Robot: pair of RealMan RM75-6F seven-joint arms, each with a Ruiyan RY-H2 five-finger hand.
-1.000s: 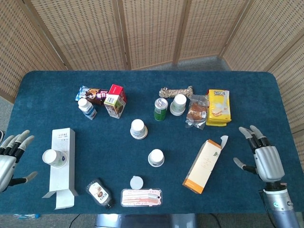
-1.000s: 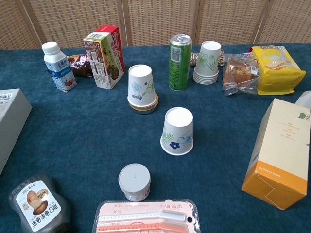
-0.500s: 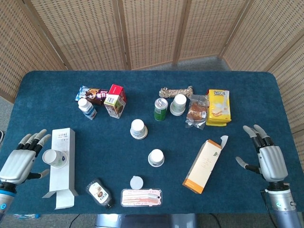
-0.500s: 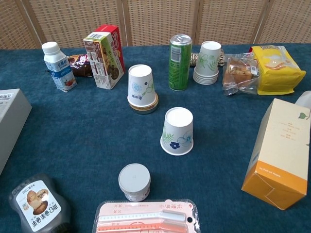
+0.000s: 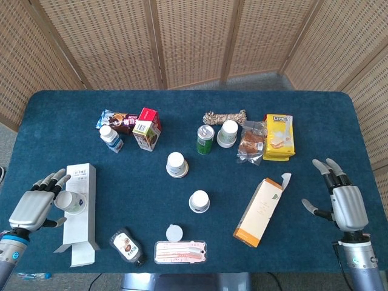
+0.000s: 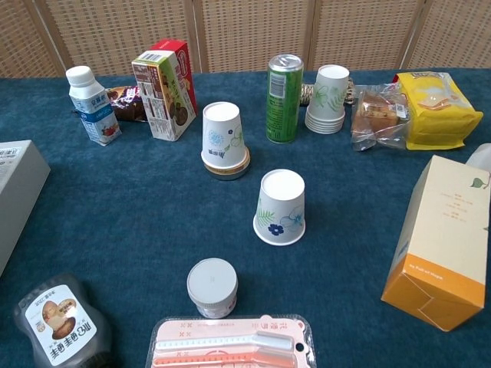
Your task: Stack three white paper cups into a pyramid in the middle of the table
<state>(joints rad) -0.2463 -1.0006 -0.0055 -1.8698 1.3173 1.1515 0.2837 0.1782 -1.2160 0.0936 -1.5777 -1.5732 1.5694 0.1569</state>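
Two white paper cups stand upside down mid-table: one [image 5: 176, 164] [image 6: 224, 136] on a round lid, the other [image 5: 199, 201] [image 6: 281, 205] nearer the front. A third cup [image 5: 68, 202] stands upside down on the long white box [image 5: 82, 239] at the left. My left hand [image 5: 37, 205] is right beside that cup with fingers spread and nothing in its grasp; contact cannot be told. At the right edge, my right hand [image 5: 344, 202] hovers open. Neither hand shows in the chest view. A stack of cups [image 5: 228, 133] [image 6: 329, 98] stands at the back.
A green can [image 5: 205, 139] and a red carton [image 5: 147, 128] stand behind the cups, with a milk bottle [image 5: 111, 138] further left. A cream-and-orange carton [image 5: 260, 211] lies at the right. Along the front edge are a small jar [image 5: 174, 233], a toothbrush pack [image 5: 180, 252] and a sauce bottle [image 5: 127, 247].
My left hand has moved down beside the cup on the white box. The right hand drifted slightly to the right. The cups have not moved.
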